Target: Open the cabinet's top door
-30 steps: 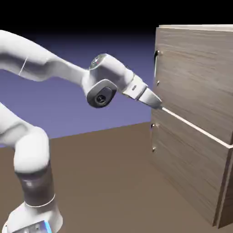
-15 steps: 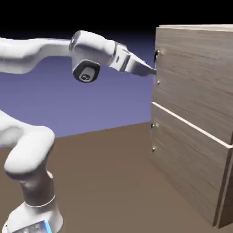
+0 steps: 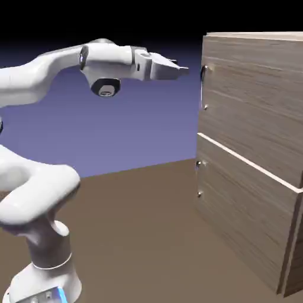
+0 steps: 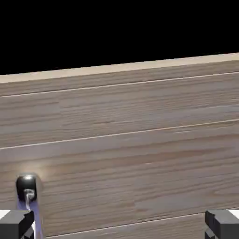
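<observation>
The cabinet point(image 3: 289, 260) of grey-brown wood grain stands at the exterior view's right. Its top door point(image 3: 254, 106) looks shut and flush, with a thin vertical metal handle point(image 3: 202, 89) at its left edge. My gripper point(image 3: 183, 71) hovers level with the handle's upper end, a short gap to its left, touching nothing. In the hand view the top door point(image 4: 140, 154) fills the lower half. The handle point(image 4: 28, 186) shows at the lower left, just above the left fingertip point(image 4: 16, 225). The gripper point(image 4: 119, 226) is open, with its fingertips far apart and only wood between them.
Below the pale seam sits the lower door point(image 3: 248, 219) with its own small handle point(image 3: 199, 177). The brown table point(image 3: 142, 237) stretches between the arm's base point(image 3: 44, 278) and the cabinet.
The hand rose from the seam between the two doors to the level of the top handle's upper end and drew back a little from the cabinet. The jaws stayed open.
</observation>
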